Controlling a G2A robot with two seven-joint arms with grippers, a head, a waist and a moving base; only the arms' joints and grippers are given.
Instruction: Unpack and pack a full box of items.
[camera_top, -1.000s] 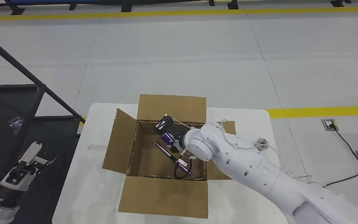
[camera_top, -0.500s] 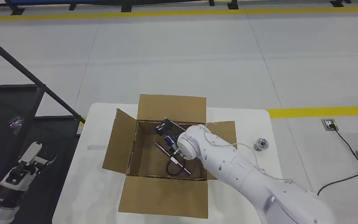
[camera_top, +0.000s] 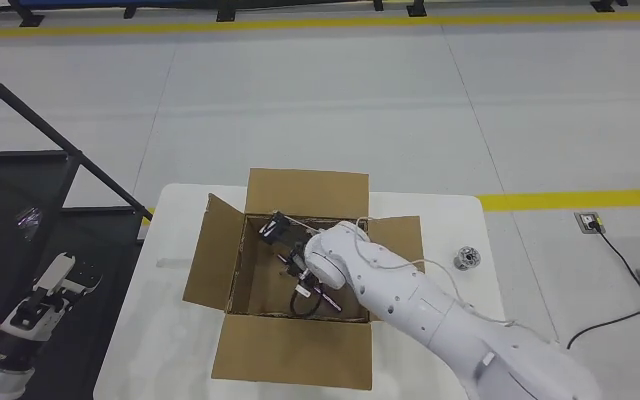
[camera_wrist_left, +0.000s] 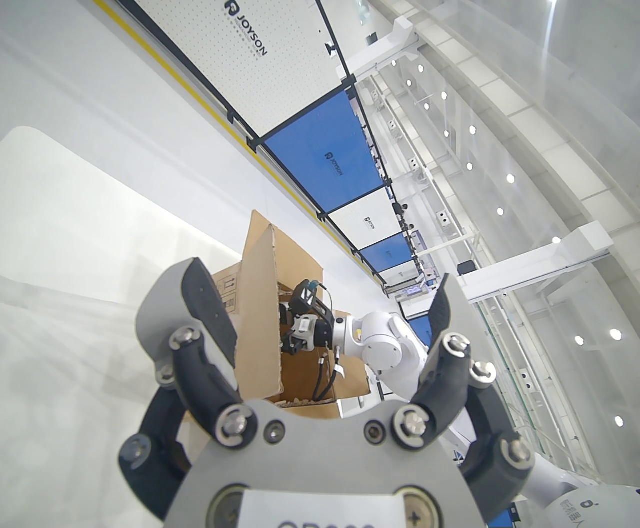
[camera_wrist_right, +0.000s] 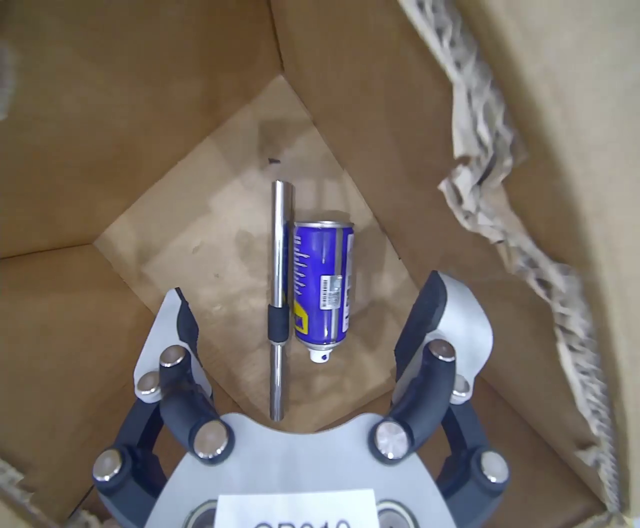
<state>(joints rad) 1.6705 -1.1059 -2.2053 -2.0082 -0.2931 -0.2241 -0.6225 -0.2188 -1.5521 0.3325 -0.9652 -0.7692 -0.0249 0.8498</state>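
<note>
While my right arm enters the open cardboard box (camera_top: 305, 190) from about 4 o'clock in the top view, my right gripper (camera_wrist_right: 305, 287) hangs inside it above the box floor. Its fingers (camera_wrist_right: 175, 320) are spread wide and hold nothing.

Below them, on the brown floor of the box, a blue spray can (camera_wrist_right: 322, 285) lies on its side with its white nozzle end toward the gripper. A thin polished metal rod (camera_wrist_right: 278, 240) with a black band around it lies along the can, parallel and just beside it; I cannot tell whether the two touch. Neither touches my fingers. One cardboard edge (camera_wrist_right: 480, 165) near the gripper is torn and ragged.

From above, the box stands at the middle of the white table (camera_top: 180, 230) with all four flaps folded outward. A small round metal piece (camera_top: 466, 258) lies on the table at 3 o'clock from the box, apart from it.

My left gripper (camera_wrist_left: 322, 277) is off the table, at about 9 o'clock from the box and well apart from it. Its fingers are also wide open and empty, and they face the box from the side.
</note>
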